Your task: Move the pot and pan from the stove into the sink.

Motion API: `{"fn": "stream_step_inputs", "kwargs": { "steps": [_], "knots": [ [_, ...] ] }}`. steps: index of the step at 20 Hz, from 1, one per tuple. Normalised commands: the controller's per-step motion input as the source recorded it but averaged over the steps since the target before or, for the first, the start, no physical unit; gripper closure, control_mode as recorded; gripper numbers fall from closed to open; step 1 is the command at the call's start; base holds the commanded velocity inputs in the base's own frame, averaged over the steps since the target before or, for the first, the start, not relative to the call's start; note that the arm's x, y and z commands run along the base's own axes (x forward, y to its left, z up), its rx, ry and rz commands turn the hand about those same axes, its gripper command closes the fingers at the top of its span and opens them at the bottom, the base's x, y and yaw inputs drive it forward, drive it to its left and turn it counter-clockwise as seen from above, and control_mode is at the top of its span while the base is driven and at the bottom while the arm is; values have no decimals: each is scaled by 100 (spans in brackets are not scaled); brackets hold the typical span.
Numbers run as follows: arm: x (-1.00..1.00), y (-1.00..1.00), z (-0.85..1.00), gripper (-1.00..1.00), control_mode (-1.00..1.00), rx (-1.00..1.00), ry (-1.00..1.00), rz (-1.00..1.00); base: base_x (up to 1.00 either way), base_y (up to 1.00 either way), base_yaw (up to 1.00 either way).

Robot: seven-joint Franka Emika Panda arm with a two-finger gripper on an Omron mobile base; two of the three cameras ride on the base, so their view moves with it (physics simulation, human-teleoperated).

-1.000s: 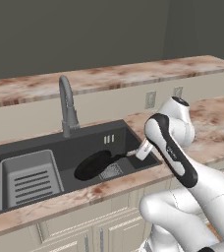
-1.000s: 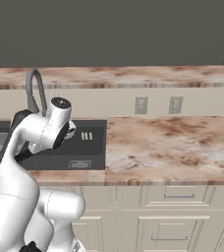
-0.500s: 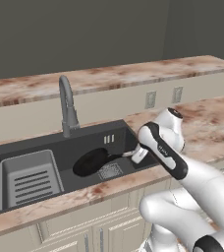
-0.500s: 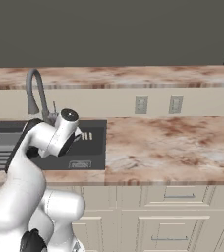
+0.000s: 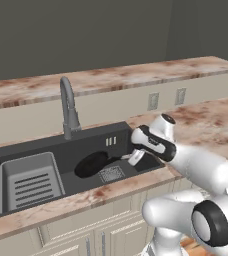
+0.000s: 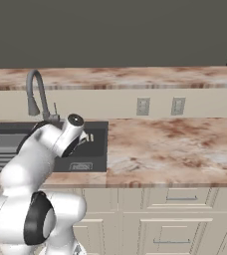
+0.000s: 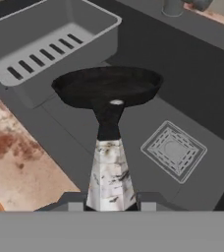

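One pan [image 7: 108, 86] is held out over the sink [image 5: 51, 145] right now, and its pale handle tip is clamped between the two fingertips of the hand [image 7: 110, 205], which is closed on it. Straight ahead of the hand, the black bowl of the pan is seen low over the basin floor; whether it is touching that floor or just clear of it cannot be told from here. Just beside it, off to one side of the handle, the square drain grate [image 7: 173, 149] is set into the floor. Beyond the pan, the grey slotted tray [image 7: 45, 44] is parked at the far end of the basin, near the pan's rim but apart from it. Furthest off, the foot of the faucet [image 5: 69, 107] is caught at the basin's back edge, and the marbled worktop [image 5: 206, 112] runs away to the side.

The step in hand is judged to be the setting down of the pan in the sink. The next move calls for a short lowering until the pan is seated, then the fingers are to be parted and the hand drawn back along the handle without dragging it.

The hand itself is largely masked by the arm in the right base view. The pot and the stove cannot be accounted for, so that half of the job is left open.
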Motion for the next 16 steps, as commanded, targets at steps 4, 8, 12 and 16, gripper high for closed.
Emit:
{"fn": "stream_step_inputs", "kwargs": {
  "steps": [4,8,12,16],
  "knots": [
    [24,-1,-14,100,-100,-2,10,0,0,0,0],
    [11,0,-7,100,-100,-4,2,0,0,0,0],
    [20,0,-37,100,-100,-10,0,0,0,0,0],
    [18,0,-37,100,-100,-9,0,0,0,0,0]
  ]
}}
